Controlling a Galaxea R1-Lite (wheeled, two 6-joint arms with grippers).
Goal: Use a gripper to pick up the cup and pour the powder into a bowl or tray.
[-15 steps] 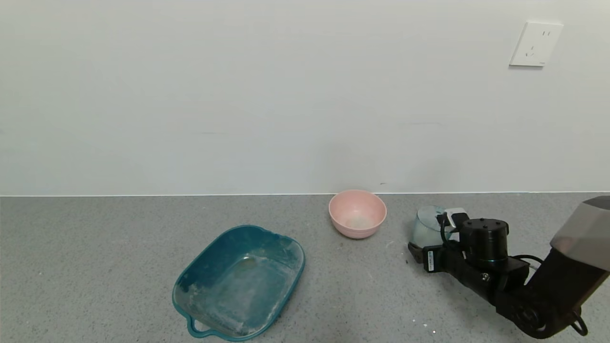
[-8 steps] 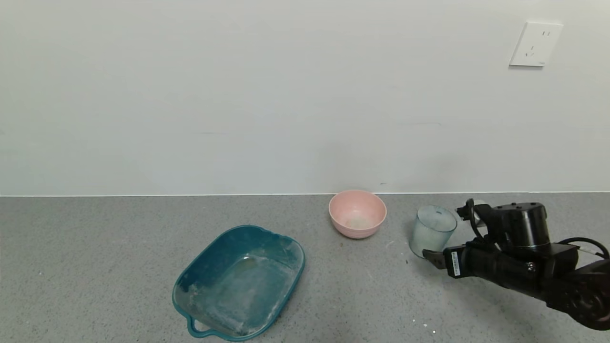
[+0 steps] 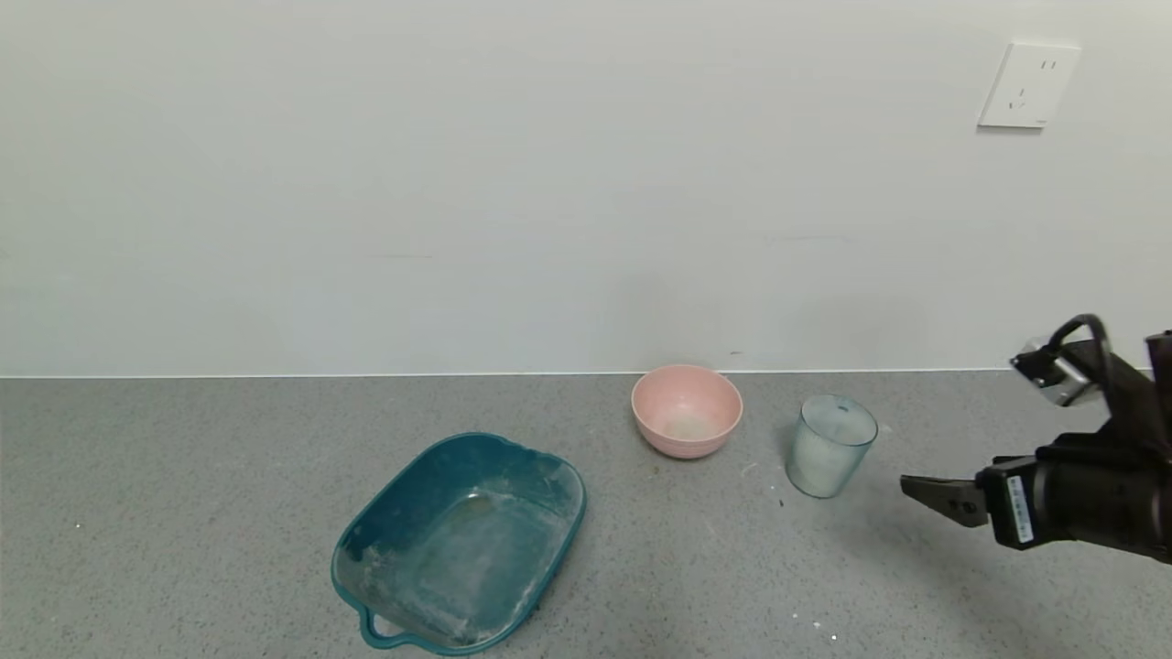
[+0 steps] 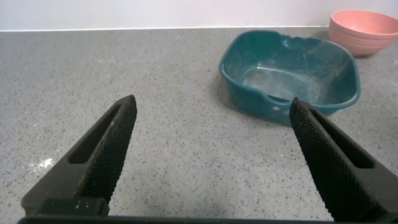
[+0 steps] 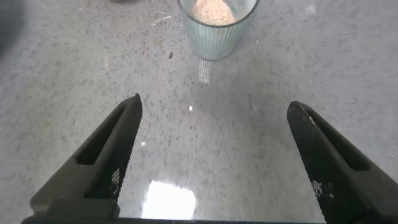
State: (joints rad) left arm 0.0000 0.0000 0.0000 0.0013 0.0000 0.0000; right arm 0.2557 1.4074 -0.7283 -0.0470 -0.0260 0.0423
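Cup (image 3: 830, 446), a ribbed translucent blue-grey tumbler, stands upright on the grey speckled counter (image 3: 183, 513), just to the right of the pink bowl (image 3: 687, 409) and apart from it. Pale tan powder (image 5: 213, 10) lies in the bottom of the cup, as the right wrist view shows. Right gripper (image 3: 934, 496) is high over the counter to the right of the cup, clear of it, its tips pointing toward the cup. Its fingers (image 5: 109, 152) are spread wide with nothing between them; the cup sits beyond the gap, on the line between the two fingers. A faint pale residue shows in the bottom of the pink bowl. Teal tray (image 3: 536, 549), with a handle at its near end and a whitish dusting inside, rests on the counter to the left of the bowl and nearer the robot. Left gripper (image 4: 211, 149) hangs above bare counter, facing the tray and bowl from a distance, fingers likewise spread and empty. A white wall socket (image 3: 1028, 84) is mounted upper right.
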